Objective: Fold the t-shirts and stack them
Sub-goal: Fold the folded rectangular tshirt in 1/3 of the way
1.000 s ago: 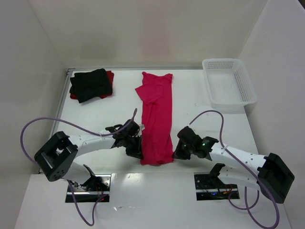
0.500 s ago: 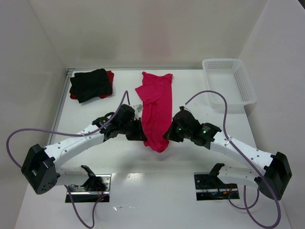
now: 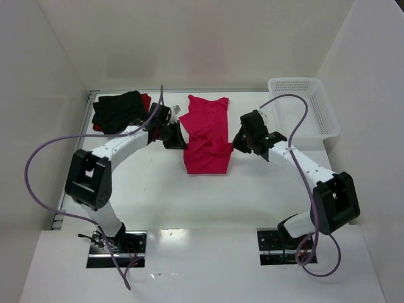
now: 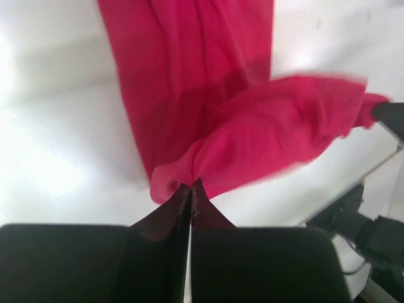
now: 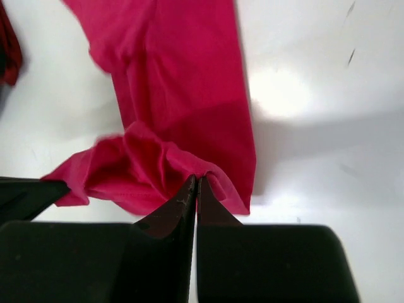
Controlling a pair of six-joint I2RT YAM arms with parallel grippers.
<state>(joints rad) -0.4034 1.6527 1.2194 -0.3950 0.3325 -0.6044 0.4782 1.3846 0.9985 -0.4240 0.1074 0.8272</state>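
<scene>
The crimson-pink t-shirt (image 3: 206, 136) lies lengthwise mid-table, its near end lifted and doubled back over its middle. My left gripper (image 3: 181, 140) is shut on the hem's left corner (image 4: 183, 180). The right gripper (image 3: 237, 141) is shut on the hem's right corner (image 5: 202, 170). Both hold the cloth a little above the shirt's lower layer (image 4: 189, 69). A folded black t-shirt (image 3: 118, 112) sits at the back left on a darker red one (image 3: 146, 101), whose edge shows beside it.
A white perforated basket (image 3: 304, 113) stands at the back right, close behind the right arm. White walls enclose the table at the back and on both sides. A purple cable (image 3: 38, 164) loops out to the left of the left arm.
Both grippers have carried the shirt's near hem away from the front edge toward the back, folding the lower half over the upper half. The arms have stretched far forward.
</scene>
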